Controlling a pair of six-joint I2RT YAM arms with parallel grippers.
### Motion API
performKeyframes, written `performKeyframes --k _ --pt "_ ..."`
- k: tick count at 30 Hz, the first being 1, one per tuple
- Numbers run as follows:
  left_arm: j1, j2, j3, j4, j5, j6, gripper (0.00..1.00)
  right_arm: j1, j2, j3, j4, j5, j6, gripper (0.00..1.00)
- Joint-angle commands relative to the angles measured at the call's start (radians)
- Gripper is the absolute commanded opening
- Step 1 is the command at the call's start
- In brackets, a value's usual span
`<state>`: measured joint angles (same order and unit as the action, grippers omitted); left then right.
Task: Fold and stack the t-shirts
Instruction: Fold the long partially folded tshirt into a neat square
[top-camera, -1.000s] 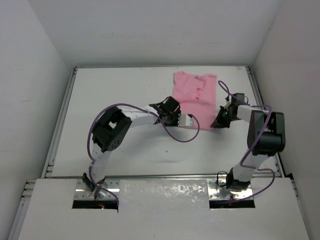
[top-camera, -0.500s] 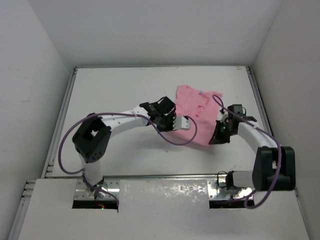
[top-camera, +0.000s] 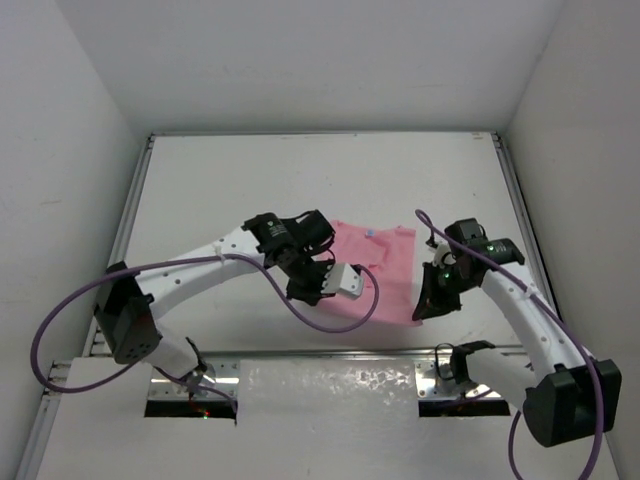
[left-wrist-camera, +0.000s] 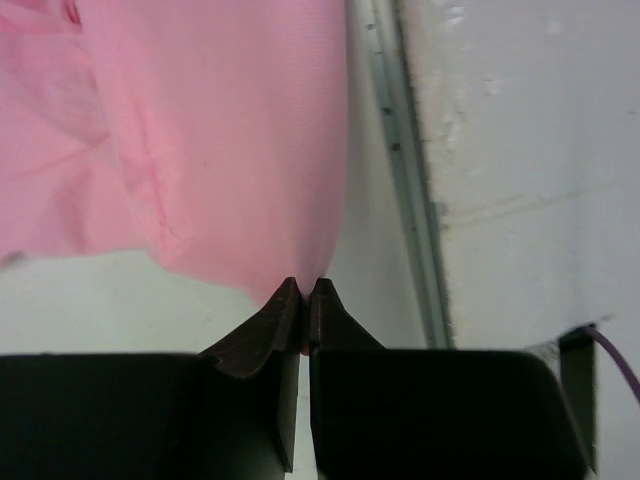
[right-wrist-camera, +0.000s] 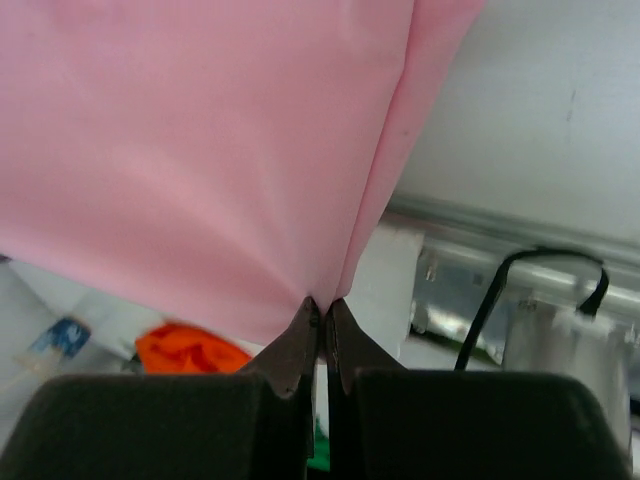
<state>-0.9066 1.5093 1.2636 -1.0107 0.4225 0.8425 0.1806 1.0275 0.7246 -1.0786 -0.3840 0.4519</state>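
Note:
The light-pink t-shirt (top-camera: 377, 272) hangs stretched between my two grippers over the near middle of the white table (top-camera: 220, 180). My left gripper (top-camera: 322, 292) is shut on the shirt's left edge; the left wrist view shows the jaws pinching the cloth (left-wrist-camera: 210, 140) at their tips (left-wrist-camera: 303, 292). My right gripper (top-camera: 426, 300) is shut on the shirt's right edge; the right wrist view shows the cloth (right-wrist-camera: 200, 150) pulled into the closed tips (right-wrist-camera: 322, 310). The shirt's near edge is partly hidden behind the left wrist.
A metal rail (top-camera: 330, 352) runs along the table's near edge, with the white base cover (top-camera: 330, 385) beyond it. White walls close in the left, back and right. Purple cables (top-camera: 330, 320) loop from both arms.
Both grippers have pulled the shirt from the back right of the table toward the near edge and slightly left, over the past second. Both arms have stretched out lower in the view.

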Motion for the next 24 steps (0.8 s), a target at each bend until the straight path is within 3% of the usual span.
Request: performKeyframes --k 1,5,9,12,18,24 --pt "-0.005 -0.058 0.088 -0.172 0.119 0.043 0.0 0.01 0.002 0.145 -0.205 -0.052 -0.036 0.0" --pt "0.023 -0.037 0.178 -0.181 0.163 -0.026 0.0 0.008 0.13 0.309 -0.256 -0.092 -0.058 0.0" --pt "0.216 0.078 0.229 -0.152 0.266 -0.091 0.0 -0.007 0.255 0.387 -0.179 -0.136 -0.065 0.0" --pt "0.302 0.136 0.27 -0.117 0.251 -0.126 0.0 -0.044 0.345 0.423 -0.121 -0.138 -0.081 0.0" --pt "0.379 0.232 0.276 -0.022 0.237 -0.186 0.0 -0.101 0.531 0.524 -0.004 -0.151 -0.073 0.0" --pt "0.414 0.307 0.329 0.072 0.21 -0.258 0.0 -0.159 0.608 0.546 0.042 -0.145 -0.078 0.0"
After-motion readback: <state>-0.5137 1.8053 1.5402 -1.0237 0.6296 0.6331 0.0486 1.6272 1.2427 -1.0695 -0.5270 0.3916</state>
